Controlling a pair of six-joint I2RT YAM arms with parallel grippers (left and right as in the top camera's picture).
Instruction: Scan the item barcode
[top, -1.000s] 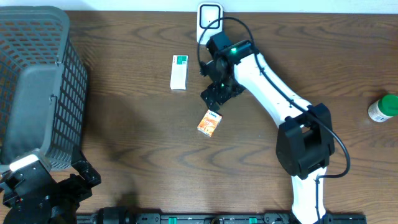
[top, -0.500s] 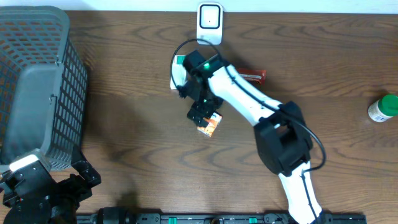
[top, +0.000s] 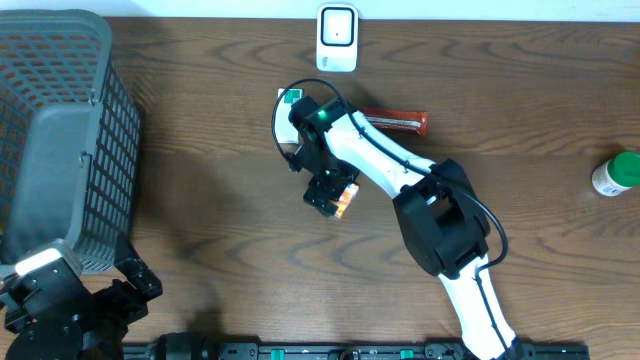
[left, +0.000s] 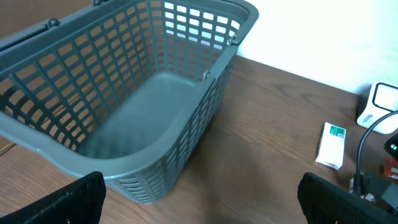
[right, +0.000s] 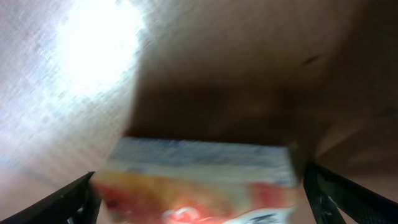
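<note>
here, the orange box (top: 346, 202) is seen lying on the brown wooden surface (top: 220, 200), just right of the middle of the overhead frame. the right arm (top: 385, 160) is stretched over it from the lower right, and the right jaws are held wide open directly above the box, with nothing gripped. in the right wrist view the box (right: 199, 177) is shown blurred in the lower half of the frame, between the dark fingers (right: 62, 202) at the bottom corners; whether it is touched cannot be told. a white scanner (top: 337, 38) is placed at the top centre edge. a green-and-white carton (top: 289, 98) is partly covered by the arm, and a brown bar (top: 400, 122) is found just right of it. a green-capped bottle (top: 615, 173) is set at the far right. a grey basket (top: 110, 110) is kept at the upper left. the left arm (top: 60, 305) is parked at the lower left, the left jaws spread wide and empty.
</note>
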